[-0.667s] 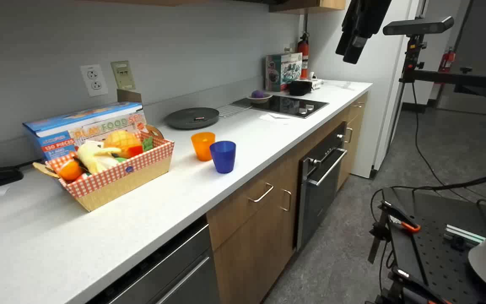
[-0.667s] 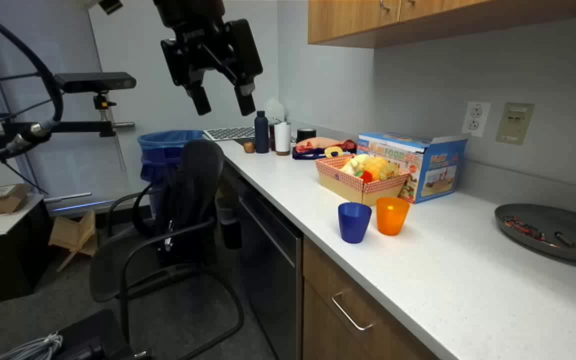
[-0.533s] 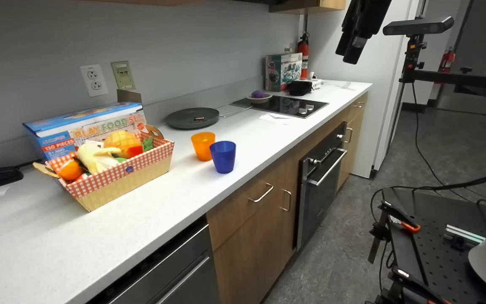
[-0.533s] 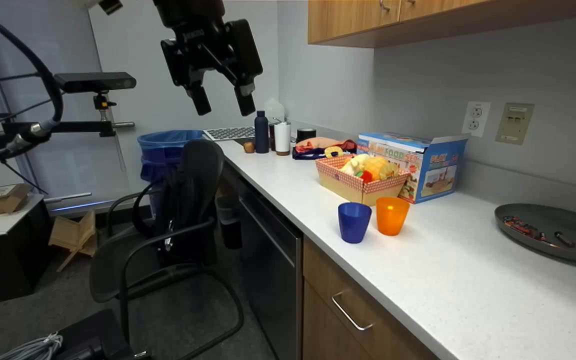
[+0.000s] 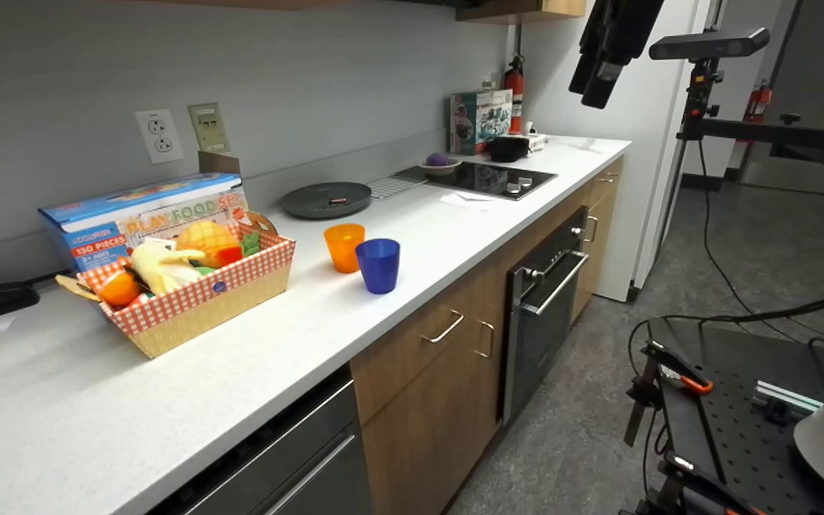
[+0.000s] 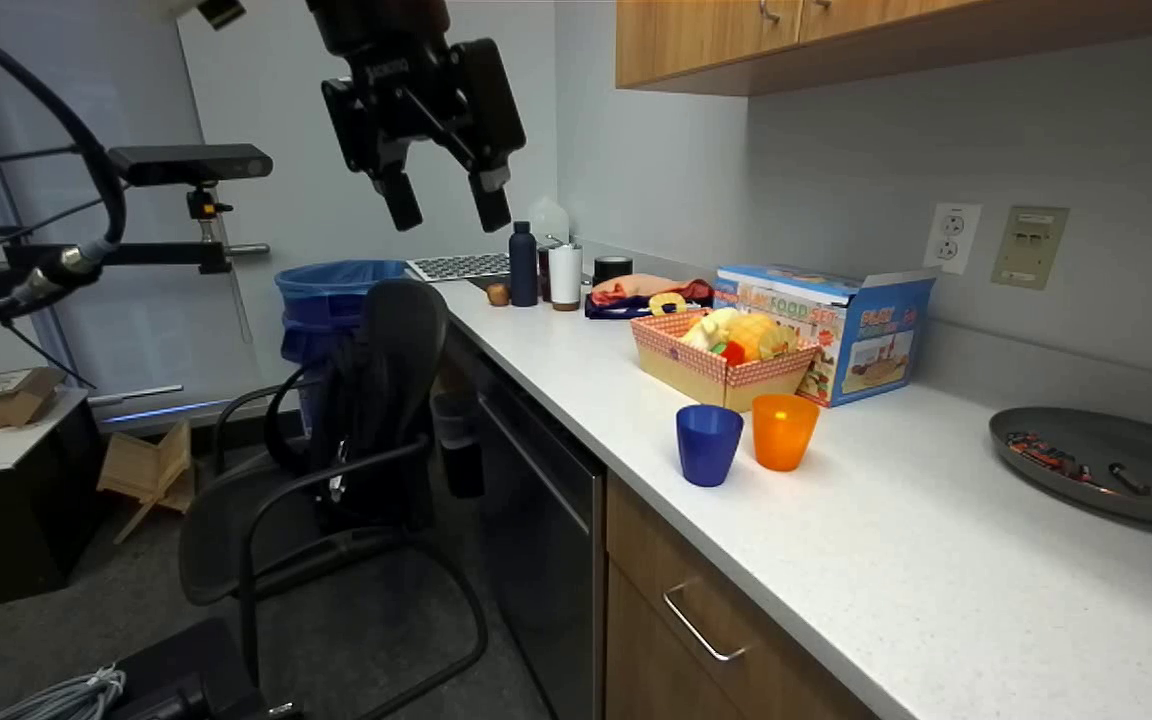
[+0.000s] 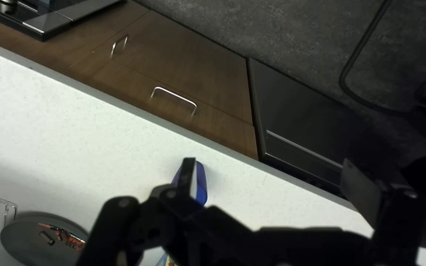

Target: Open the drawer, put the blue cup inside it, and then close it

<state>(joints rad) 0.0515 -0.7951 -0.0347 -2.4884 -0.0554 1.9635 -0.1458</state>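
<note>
The blue cup [image 5: 378, 266] stands upright on the white counter near its front edge, and shows in both exterior views [image 6: 708, 445]. In the wrist view the blue cup [image 7: 202, 186] is partly covered by a gripper finger. The drawer [image 5: 394, 361] has a light brown wood front with a metal bar handle, below the counter edge; it is shut and its inside is hidden. The drawer also shows in an exterior view [image 6: 656, 555] and in the wrist view [image 7: 216, 125]. My gripper [image 6: 448, 205] is open and empty, high above the counter, apart from cup and drawer.
An orange cup [image 5: 344, 248] stands right beside the blue cup. A checkered basket of toy food [image 5: 204, 307] and a play food box [image 6: 866, 340] stand farther along the counter. A dark round pan [image 5: 326, 200] lies near the wall. A black chair [image 6: 336, 500] stands before the dishwasher.
</note>
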